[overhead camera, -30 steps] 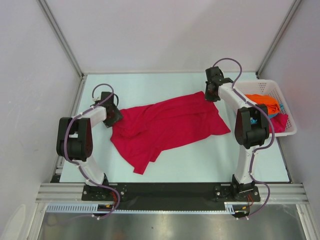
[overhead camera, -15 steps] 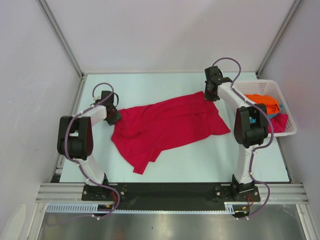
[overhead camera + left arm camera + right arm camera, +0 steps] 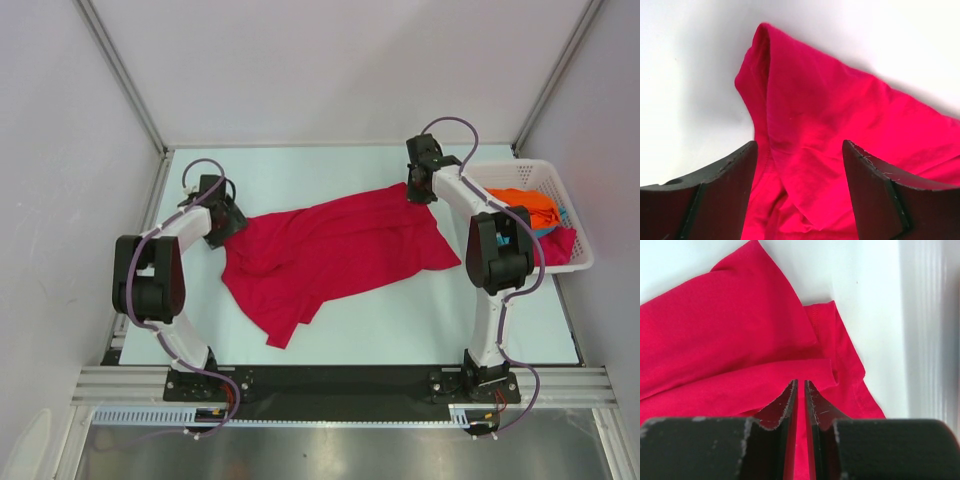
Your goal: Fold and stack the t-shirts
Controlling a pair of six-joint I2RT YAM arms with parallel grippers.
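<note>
Take the white basket (image 3: 528,166) as your mark: it sits at the table's (image 3: 400,320) right edge, beside your right arm. Inside it you can see the orange t-shirt (image 3: 525,203) on top, a sliver of the teal t-shirt (image 3: 562,215) at its outer side, and another red cloth (image 3: 560,246) against the basket's near wall.

The crimson t-shirt (image 3: 335,250) is out of the basket, lying rumpled and unfolded on the table towards the left arm. Its nearest corner ends just short of the basket, with the right arm between the two, and its far end trails off to a point towards the near edge.

Your right gripper (image 3: 420,188) is at the shirt's back corner, the one closest to the basket's far end. In the right wrist view its fingers (image 3: 782,407) are drawn almost together over a folded hem of the shirt (image 3: 730,340), with only a thin slit left between them. You cannot tell from here whether any cloth is pinched.

Your left gripper (image 3: 224,224) is at the shirt's end farthest from the basket. Its jaws stand wide apart, and a humped fold of red cloth (image 3: 840,130) shows between the two fingers (image 3: 735,175). Nothing is held.
</note>
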